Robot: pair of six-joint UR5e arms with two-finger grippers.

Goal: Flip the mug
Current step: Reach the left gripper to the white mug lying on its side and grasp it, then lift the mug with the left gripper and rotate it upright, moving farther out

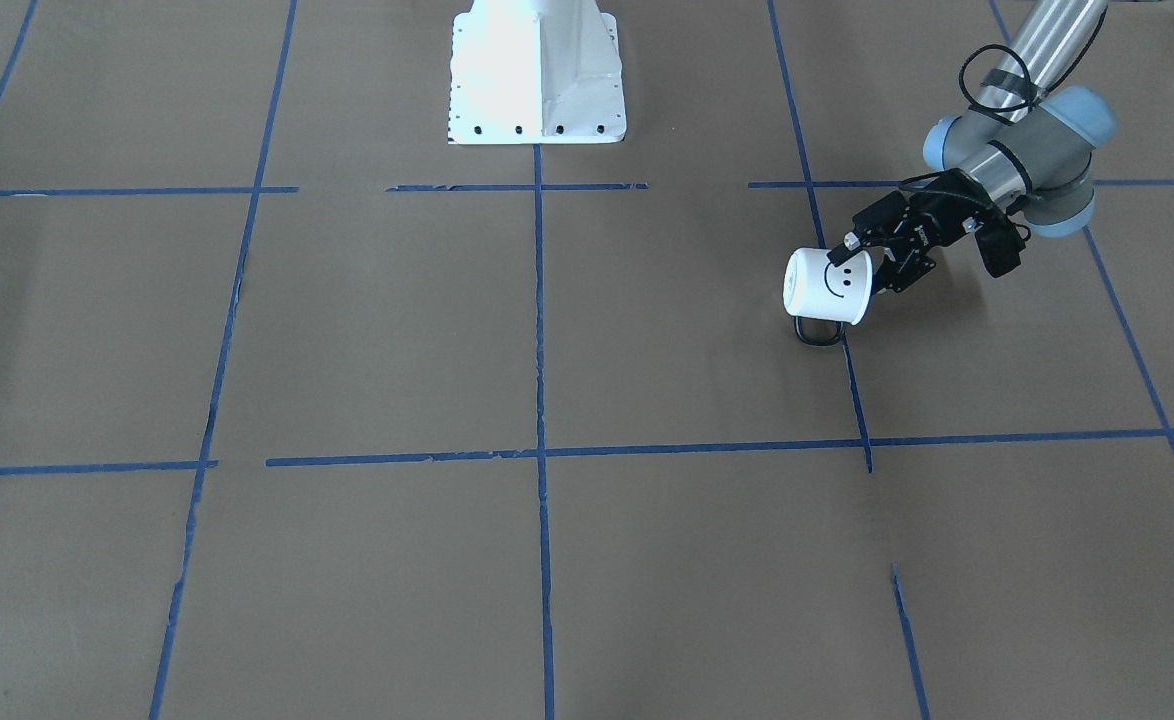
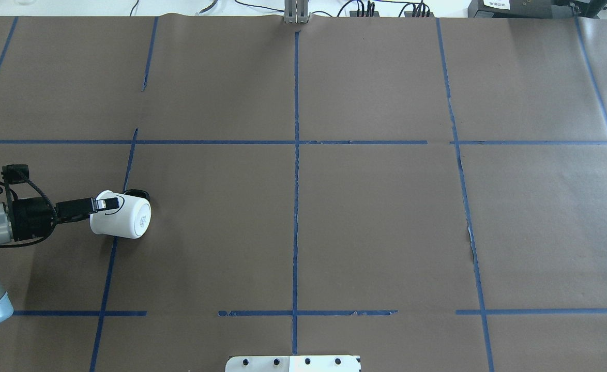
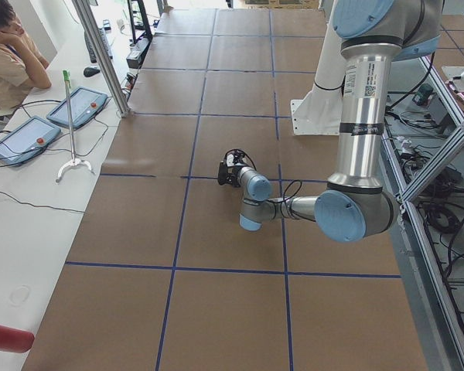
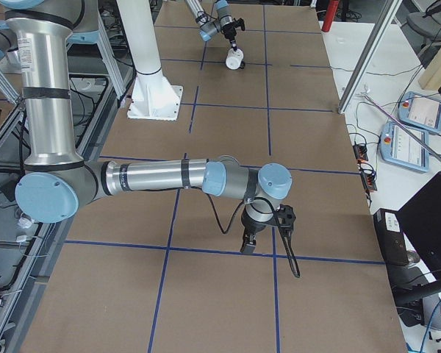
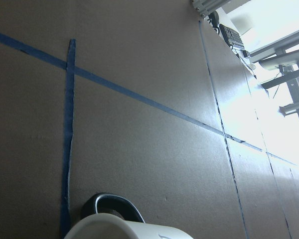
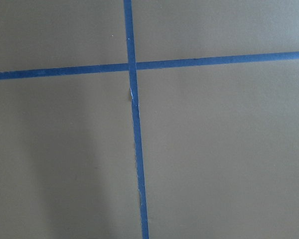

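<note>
White mug [image 1: 825, 287], black smiley, tipped sideways; loop handle [image 1: 817, 331] at 6 o'clock. Left gripper [image 1: 854, 256] open at rim; right gripper [image 4: 247, 246] open.

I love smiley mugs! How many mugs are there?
1. The mug is tipped sideways at the open left gripper, on the robot's left side. No other shows.

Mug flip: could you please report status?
Left hand open at rim of mug. Mug tipped sideways, handle down. Right hand far off, open. Nothing else nearby.

Brown, perhaps paper-covered table [image 2: 386, 232], blue tape [image 2: 296, 206]
</note>
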